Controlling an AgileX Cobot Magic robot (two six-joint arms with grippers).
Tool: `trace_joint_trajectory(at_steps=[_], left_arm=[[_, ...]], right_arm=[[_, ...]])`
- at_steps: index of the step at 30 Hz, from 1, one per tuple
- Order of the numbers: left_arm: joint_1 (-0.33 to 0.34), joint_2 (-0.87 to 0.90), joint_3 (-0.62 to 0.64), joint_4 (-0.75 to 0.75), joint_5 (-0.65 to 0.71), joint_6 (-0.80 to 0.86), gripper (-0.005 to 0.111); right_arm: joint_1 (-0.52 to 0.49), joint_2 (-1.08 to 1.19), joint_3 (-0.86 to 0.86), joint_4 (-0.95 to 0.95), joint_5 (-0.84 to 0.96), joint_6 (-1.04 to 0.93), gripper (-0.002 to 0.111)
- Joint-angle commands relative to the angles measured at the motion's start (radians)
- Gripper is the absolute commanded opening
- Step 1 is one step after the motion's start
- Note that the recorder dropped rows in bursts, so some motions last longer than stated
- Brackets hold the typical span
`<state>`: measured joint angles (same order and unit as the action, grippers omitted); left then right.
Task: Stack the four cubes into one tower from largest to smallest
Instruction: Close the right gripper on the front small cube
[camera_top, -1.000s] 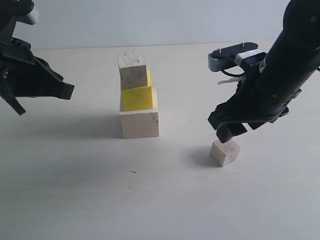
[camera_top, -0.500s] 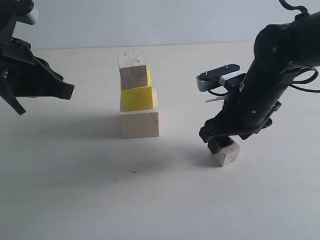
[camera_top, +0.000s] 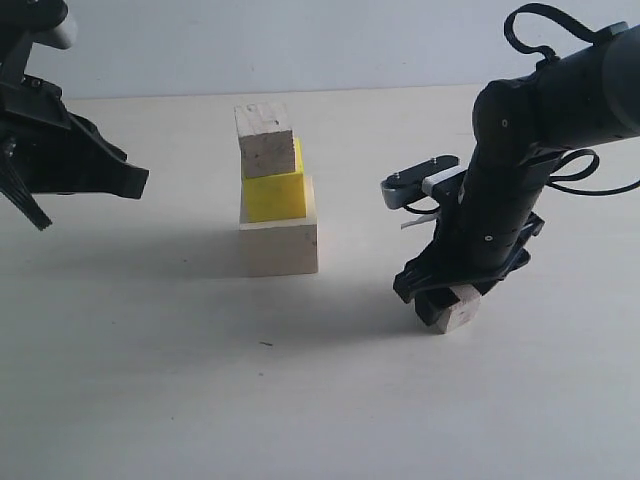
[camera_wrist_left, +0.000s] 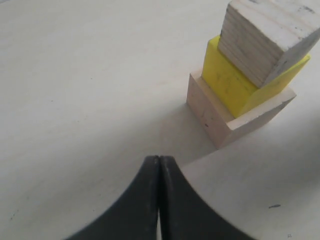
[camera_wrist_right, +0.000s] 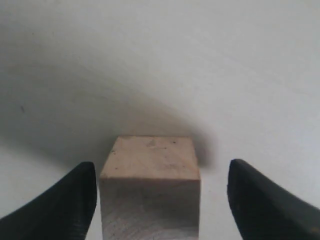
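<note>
While L gripper (camera_wrist_left: 159, 160) sits closed, spread R gripper (camera_wrist_right: 161, 167) straddles small cube (camera_wrist_right: 150, 165).

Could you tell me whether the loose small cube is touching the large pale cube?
Apart. The exterior view shows bare table between the loose small cube and the large pale cube.

I see a pale matte tabletop (camera_top: 150, 400) spreading all around the right pincer (camera_top: 447, 300), with a plain grey-white wall (camera_top: 300, 45) well beyond it. Soft light leaves a diffuse shadow (camera_top: 350, 310) on the tabletop just beside the pincer.
</note>
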<state>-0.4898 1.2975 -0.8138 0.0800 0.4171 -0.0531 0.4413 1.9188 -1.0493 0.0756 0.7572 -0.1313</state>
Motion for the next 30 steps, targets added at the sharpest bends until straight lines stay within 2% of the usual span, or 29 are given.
trace_joint_trajectory(at_steps=[1, 19, 23, 26, 29, 30], left_arm=[[0.003, -0.008, -0.004, -0.008, -0.009, -0.007, 0.000], [0.003, -0.008, -0.004, -0.008, -0.009, -0.007, 0.000], [0.003, -0.008, -0.004, -0.008, -0.009, -0.007, 0.000], [0.003, -0.008, -0.004, -0.008, -0.009, -0.007, 0.000], [0.003, -0.008, -0.004, -0.008, -0.009, -0.007, 0.000], [0.003, -0.008, -0.004, -0.008, -0.009, -0.007, 0.000]], right_arm=[[0.000, 0.001, -0.006, -0.009, -0.010, -0.005, 0.069], [0.000, 0.001, -0.006, -0.005, -0.031, -0.005, 0.064], [0.000, 0.001, -0.006, -0.005, -0.029, -0.005, 0.060], [0.000, 0.001, -0.006, -0.002, -0.029, -0.005, 0.052], [0.000, 0.001, -0.006, -0.002, -0.027, 0.001, 0.038], [0.000, 0.001, -0.006, -0.002, -0.022, 0.001, 0.027]])
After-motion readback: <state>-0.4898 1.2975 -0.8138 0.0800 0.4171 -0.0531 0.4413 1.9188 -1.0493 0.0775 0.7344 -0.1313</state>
